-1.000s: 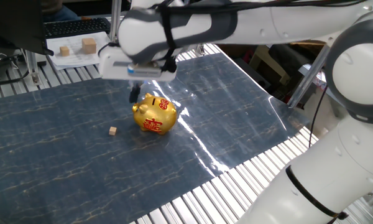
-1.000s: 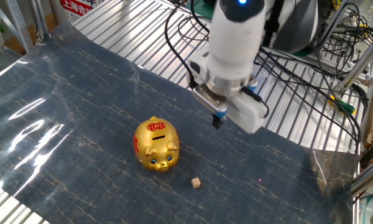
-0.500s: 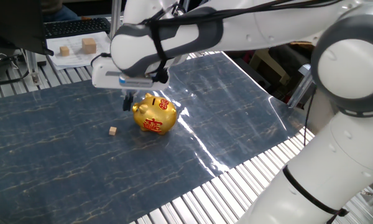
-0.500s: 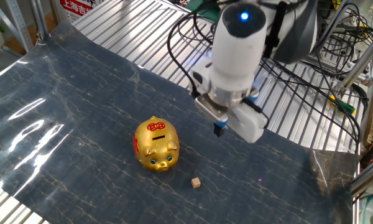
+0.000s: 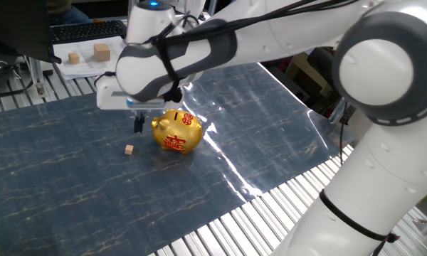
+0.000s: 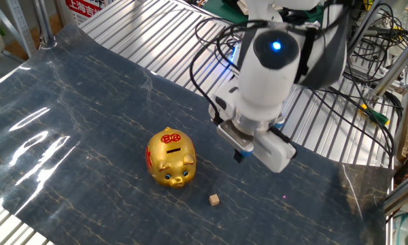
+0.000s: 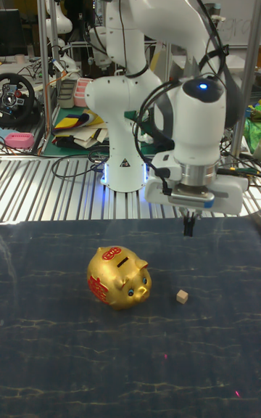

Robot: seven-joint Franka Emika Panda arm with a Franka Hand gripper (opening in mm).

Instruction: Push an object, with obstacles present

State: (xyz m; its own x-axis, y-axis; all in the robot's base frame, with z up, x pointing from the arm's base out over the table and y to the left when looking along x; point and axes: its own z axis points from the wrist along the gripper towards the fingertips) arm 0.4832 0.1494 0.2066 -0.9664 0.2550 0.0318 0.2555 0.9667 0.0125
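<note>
The object, a tiny tan wooden cube (image 5: 129, 149) (image 6: 214, 199) (image 7: 182, 296), lies on the dark marbled mat. The obstacle, a gold piggy bank (image 5: 176, 131) (image 6: 171, 158) (image 7: 118, 278) with red characters, stands upright a short way beside the cube. My gripper (image 5: 138, 126) (image 6: 237, 156) (image 7: 188, 228) hangs well above the mat behind the cube, beside the piggy bank and touching neither. Its dark fingers are pressed together and hold nothing.
Larger wooden blocks (image 5: 102, 50) sit on white paper at the back left, next to a keyboard (image 5: 85, 30). The mat (image 5: 57, 199) lies on a slatted metal table (image 6: 156, 41). Cables (image 6: 326, 102) trail behind the arm.
The gripper has swung from behind the piggy bank toward the cube's side and dropped lower. The piggy bank and cube have not moved.
</note>
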